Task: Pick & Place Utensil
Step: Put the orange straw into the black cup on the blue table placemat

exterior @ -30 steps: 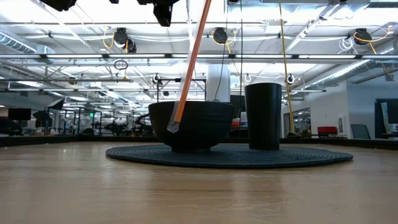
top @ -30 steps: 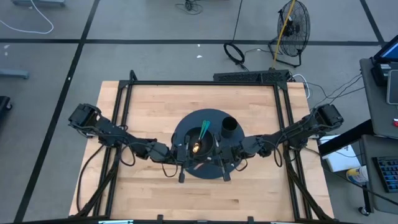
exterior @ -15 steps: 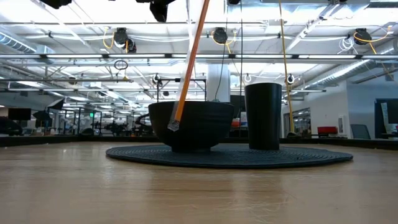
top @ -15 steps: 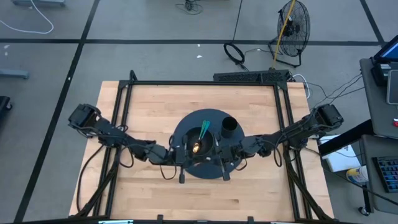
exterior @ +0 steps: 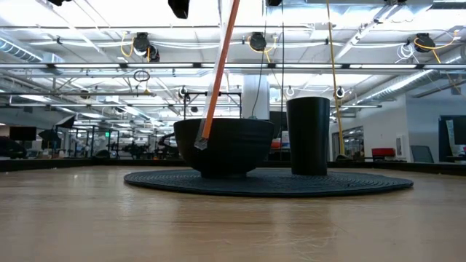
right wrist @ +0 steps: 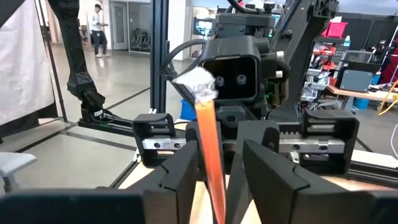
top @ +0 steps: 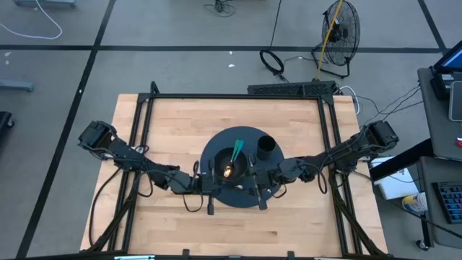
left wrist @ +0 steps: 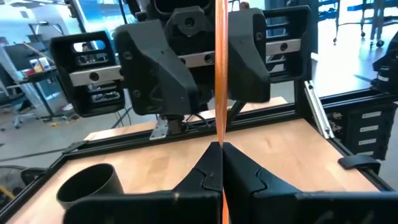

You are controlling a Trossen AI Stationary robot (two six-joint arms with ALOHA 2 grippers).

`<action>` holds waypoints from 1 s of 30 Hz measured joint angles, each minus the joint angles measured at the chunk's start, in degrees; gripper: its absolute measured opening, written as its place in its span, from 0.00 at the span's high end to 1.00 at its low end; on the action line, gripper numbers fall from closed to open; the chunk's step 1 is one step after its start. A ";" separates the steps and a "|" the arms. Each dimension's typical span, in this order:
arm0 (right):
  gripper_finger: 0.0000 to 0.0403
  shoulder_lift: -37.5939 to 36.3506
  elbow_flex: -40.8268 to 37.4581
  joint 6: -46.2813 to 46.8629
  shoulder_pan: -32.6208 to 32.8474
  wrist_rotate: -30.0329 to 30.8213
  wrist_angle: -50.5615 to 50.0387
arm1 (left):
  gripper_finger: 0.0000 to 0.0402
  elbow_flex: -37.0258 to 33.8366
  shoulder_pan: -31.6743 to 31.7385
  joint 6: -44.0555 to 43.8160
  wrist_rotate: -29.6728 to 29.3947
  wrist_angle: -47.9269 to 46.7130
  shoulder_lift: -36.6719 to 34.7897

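1. A wooden table [top: 166, 119] carried a round dark woven mat [top: 216, 196] at its middle, seen from above.
2. On the mat stood a black bowl [exterior: 222, 149] and, just beside it, a tall black cup [exterior: 308, 136], upright.
3. From above, the bowl [top: 232, 170] showed something small and bright inside it, too small to tell what.
4. Two green utensils [top: 237, 151] lay tilted across the bowl's far rim.
5. What the cup [top: 266, 147] held could not be told.
6. An orange-handled utensil [exterior: 216, 76] hung in the air, tilted, its small pale tip low in front of the bowl and clear of the mat.
7. The left end effector [left wrist: 220, 163] was above the mat's left side, its fingers pressed together on the orange handle.
8. The right end effector [right wrist: 219, 168] faced it from the mat's right side, fingers [right wrist: 183, 175] parted, with the same handle between them; whether they touched it could not be told.
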 joint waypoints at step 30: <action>1.00 -3.10 0.00 -4.05 2.45 1.85 -5.96 | 0.86 0.00 -1.48 1.44 -3.87 0.85 -0.02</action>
